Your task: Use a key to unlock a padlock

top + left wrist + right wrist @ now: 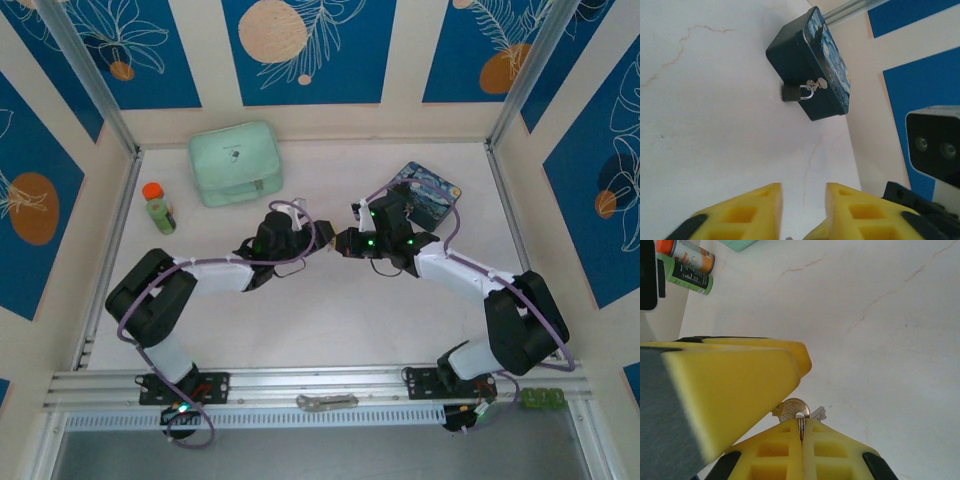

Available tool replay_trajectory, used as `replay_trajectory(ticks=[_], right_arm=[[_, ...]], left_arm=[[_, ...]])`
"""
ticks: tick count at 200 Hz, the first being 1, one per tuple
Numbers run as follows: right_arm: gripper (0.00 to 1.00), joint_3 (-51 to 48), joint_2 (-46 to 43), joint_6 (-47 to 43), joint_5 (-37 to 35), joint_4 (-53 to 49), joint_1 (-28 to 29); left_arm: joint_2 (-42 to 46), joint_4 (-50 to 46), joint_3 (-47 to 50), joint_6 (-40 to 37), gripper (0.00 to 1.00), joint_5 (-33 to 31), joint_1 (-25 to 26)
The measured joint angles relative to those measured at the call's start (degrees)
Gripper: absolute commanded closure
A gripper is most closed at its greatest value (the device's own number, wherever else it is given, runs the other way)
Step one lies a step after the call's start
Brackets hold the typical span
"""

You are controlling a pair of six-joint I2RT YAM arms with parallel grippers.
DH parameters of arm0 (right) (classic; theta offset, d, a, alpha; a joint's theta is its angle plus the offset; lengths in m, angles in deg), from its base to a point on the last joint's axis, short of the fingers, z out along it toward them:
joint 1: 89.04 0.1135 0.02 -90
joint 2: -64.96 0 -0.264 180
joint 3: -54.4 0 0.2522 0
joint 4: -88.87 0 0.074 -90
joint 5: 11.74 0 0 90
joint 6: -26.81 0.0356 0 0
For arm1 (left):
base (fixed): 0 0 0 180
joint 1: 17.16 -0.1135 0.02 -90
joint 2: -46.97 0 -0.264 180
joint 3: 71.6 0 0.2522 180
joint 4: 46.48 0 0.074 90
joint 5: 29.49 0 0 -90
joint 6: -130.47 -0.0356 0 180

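A dark blue tin (815,65) painted with a night sky lies on the white table, also seen at the back right (428,192). The small padlock (791,93) hangs from the tin's front latch by its thin shackle; its body looks dark in shadow. My right gripper (801,426) is shut on the key (794,409): the round silvery head and a toothed tip stick out past the fingertips. My left gripper (804,200) has its yellow fingers apart. One left finger (730,390) sits right beside the key head. Both grippers meet at mid-table (340,243).
A mint-green case (235,162) stands at the back left, with an orange-capped container and a green one (158,207) beside it near the left wall. A flat grey metal tool (325,402) lies on the front rail. Patterned walls enclose the table.
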Motion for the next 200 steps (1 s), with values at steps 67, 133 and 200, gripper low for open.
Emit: replay_trajectory(ticks=[67, 133, 200], right_arm=[[1.0, 0.0, -0.02, 1.38, 0.02, 0.92, 0.02], [0.44, -3.98, -8.33, -2.32, 7.63, 1.75, -5.4], [0.47, -3.04, -7.13, -5.66, 26.18, 7.41, -10.23]], left_arm=[[0.0, -0.83, 0.0, -0.37, 1.0, -0.42, 0.09], [2.54, -1.42, -0.22, -12.15, 1.0, 8.24, -3.45], [3.74, -3.13, -4.94, -22.36, 1.0, 29.49, -7.87]])
